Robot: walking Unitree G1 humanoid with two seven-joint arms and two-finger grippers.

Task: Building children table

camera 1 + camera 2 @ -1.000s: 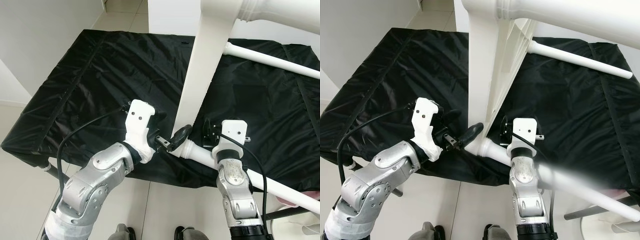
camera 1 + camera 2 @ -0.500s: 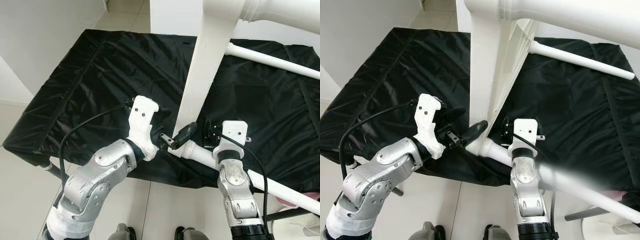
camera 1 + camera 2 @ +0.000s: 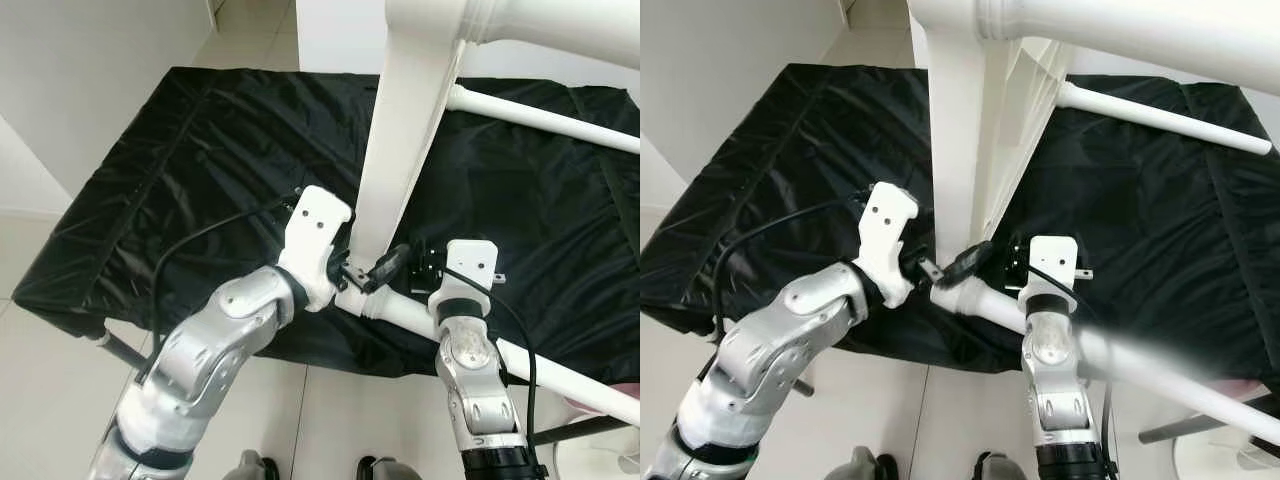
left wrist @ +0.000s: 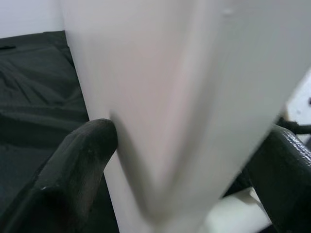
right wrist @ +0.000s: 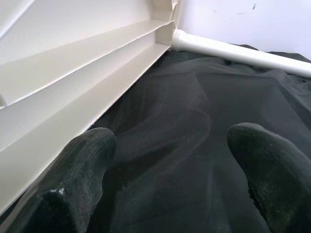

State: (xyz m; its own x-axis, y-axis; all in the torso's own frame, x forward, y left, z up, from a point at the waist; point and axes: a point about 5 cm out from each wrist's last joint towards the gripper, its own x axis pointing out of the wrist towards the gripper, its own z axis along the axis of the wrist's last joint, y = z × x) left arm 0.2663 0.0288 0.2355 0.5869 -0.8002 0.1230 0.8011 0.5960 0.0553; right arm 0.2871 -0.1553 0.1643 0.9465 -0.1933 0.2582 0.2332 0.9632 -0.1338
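Observation:
The white table top [image 3: 410,130] stands on its edge on the black cloth [image 3: 200,180]. White legs stick out of it: one [image 3: 560,370] runs along the near right, another [image 3: 540,110] lies further back. My left gripper [image 3: 365,272] is at the panel's lower near corner, open around it. In the left wrist view the white panel [image 4: 184,97] sits between the black fingers [image 4: 82,160], one pad pressed against it. My right gripper [image 5: 170,179] stands open just right of the panel, low over the cloth, with nothing between its fingers [image 5: 82,165].
The cloth-covered surface ends at a front edge [image 3: 200,330] close to my arms, with tiled floor [image 3: 40,340] below. A white wall [image 3: 80,60] stands at the left. Something pink [image 3: 625,392] shows at the lower right.
My left gripper has moved forward and to the right, from short of the leg joint onto the panel's lower corner, and its fingers have come in around it. The right arm has stayed put.

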